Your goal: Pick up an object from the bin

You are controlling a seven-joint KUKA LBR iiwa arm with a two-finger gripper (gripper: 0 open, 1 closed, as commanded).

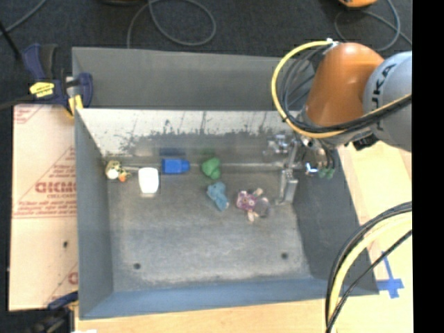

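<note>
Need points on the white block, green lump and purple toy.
white block [148, 180]: camera view, middle of its top face.
green lump [211, 166]: camera view, its centre.
purple toy [251, 204]: camera view, middle of its body.

The bin [208, 255] is dull grey metal, its far wall scratched and streaked. The orange cover [340, 82] is smooth and glossy. The white block [148, 180] and blue block [175, 166] look like smooth plastic.

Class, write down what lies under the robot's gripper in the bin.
Bare bin floor shows around the gripper; a purple lumpy thing lies just left of it in the view, not beneath. The spot directly under the gripper is covered by it.
</note>
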